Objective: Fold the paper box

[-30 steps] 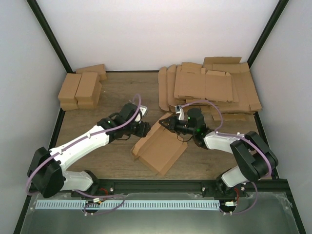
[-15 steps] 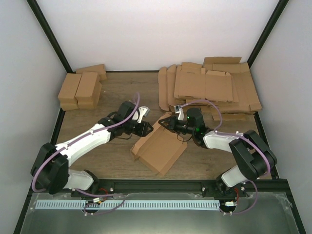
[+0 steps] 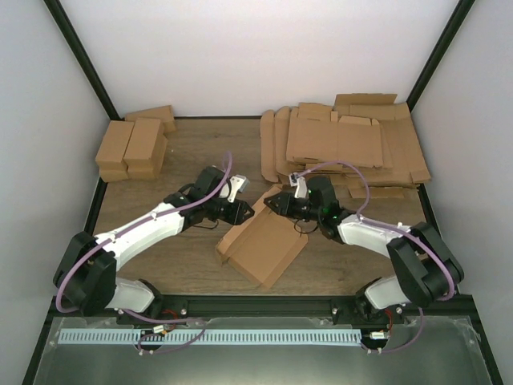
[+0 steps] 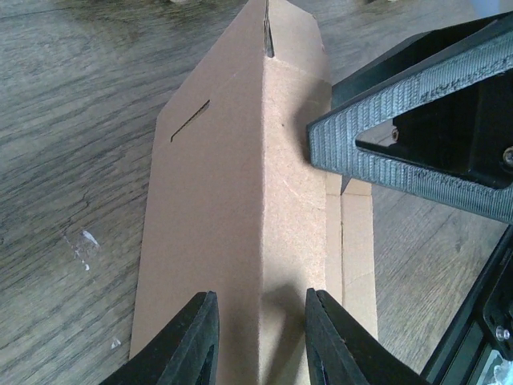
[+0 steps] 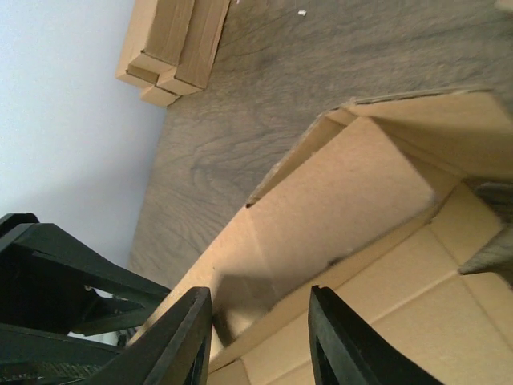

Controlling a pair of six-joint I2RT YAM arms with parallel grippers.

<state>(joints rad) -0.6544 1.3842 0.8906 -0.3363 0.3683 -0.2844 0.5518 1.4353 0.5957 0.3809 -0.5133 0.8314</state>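
Observation:
The paper box (image 3: 264,245) lies partly folded in the middle of the table, its far-left side wall raised. My left gripper (image 3: 245,212) is open near the middle of that wall. In the left wrist view its jaws (image 4: 260,341) straddle the wall's folded ridge (image 4: 240,200) with gaps on both sides. My right gripper (image 3: 269,202) is open at the wall's far end. In the right wrist view its jaws (image 5: 260,341) sit over the raised wall (image 5: 337,208) and the box floor (image 5: 401,321). The two grippers face each other closely; the right one (image 4: 417,136) shows in the left wrist view.
A heap of flat cardboard blanks (image 3: 345,148) covers the back right. Finished brown boxes (image 3: 132,144) stand at the back left, and they also show in the right wrist view (image 5: 172,48). Enclosure walls surround the wooden table (image 3: 192,257).
My left gripper has moved right, up to the box's raised wall. My right gripper has shifted only slightly. The box has stayed in place.

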